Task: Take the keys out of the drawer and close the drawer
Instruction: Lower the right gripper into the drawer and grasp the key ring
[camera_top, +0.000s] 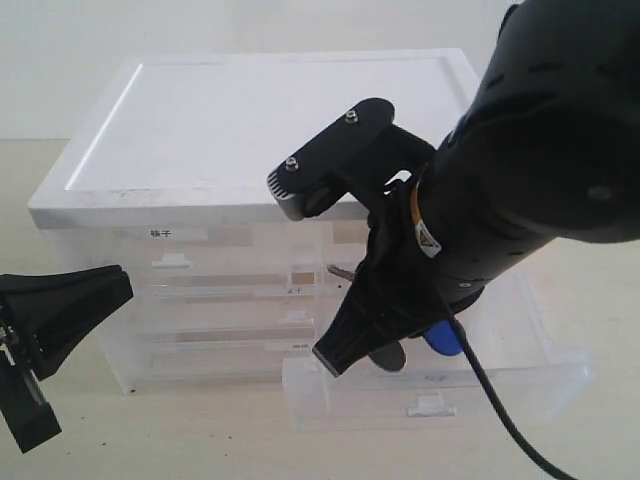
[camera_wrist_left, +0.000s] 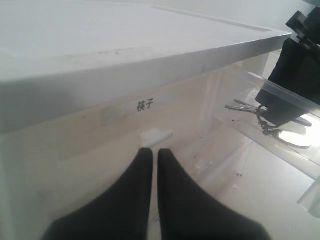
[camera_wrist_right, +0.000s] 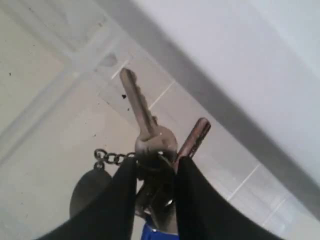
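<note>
The keys (camera_wrist_right: 145, 125) lie in the open drawer between the fingers of my right gripper (camera_wrist_right: 156, 162), which is closing on the bunch at its ring. One grey key points out past the fingertips. A dark oval tag (camera_wrist_right: 85, 190) lies in the drawer on a short chain, and the blue fob (camera_wrist_right: 152, 232) shows between the fingers. In the exterior view my right gripper (camera_top: 350, 290) is closing on the keys (camera_top: 340, 271) in the drawer (camera_top: 430, 395), which is pulled out at the cabinet's lower right; the blue fob (camera_top: 445, 340) lies inside it. My left gripper (camera_top: 120, 287) is shut and empty at the lower left, in front of the cabinet.
The cabinet has a flat white top (camera_top: 260, 110) and several shut translucent drawers. My left gripper (camera_wrist_left: 151, 154) points at the upper left drawer's white tab handle (camera_wrist_left: 156, 136), under a printed label (camera_wrist_left: 144, 106). A black cable (camera_top: 500, 410) trails from the right arm.
</note>
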